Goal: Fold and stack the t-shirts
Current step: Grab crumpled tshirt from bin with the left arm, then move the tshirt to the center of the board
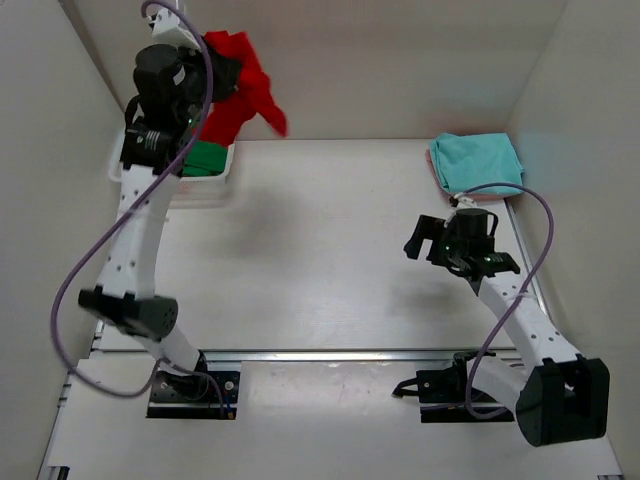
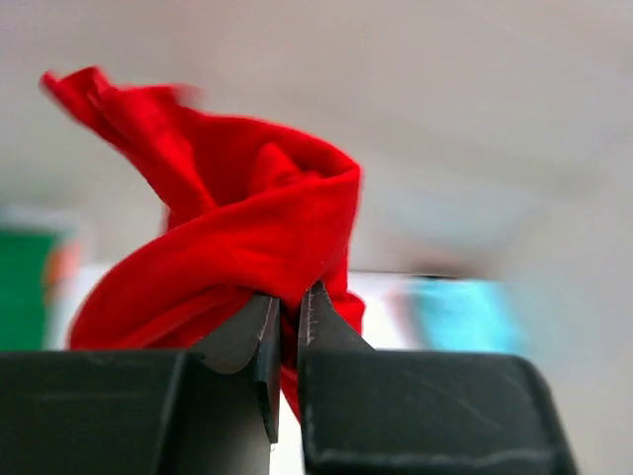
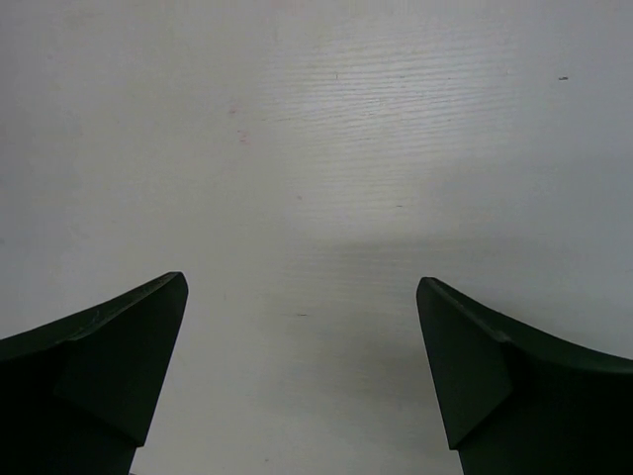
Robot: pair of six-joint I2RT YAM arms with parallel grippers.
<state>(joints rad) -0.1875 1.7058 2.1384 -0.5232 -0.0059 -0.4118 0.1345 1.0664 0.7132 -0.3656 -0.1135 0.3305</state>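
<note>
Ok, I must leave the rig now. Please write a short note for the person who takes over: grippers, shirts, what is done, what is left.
Grippers: the left gripper is shut on the red t-shirt, which hangs bunched and lifted near the basket at far left. The right gripper is open and empty over the table.
Done: the teal t-shirt looks folded, far right corner.
Left: the green t-shirt lies in the basket; fold red and green, then stack all.

Overhead from behind, wrist views close — top, left share red t-shirt
</note>
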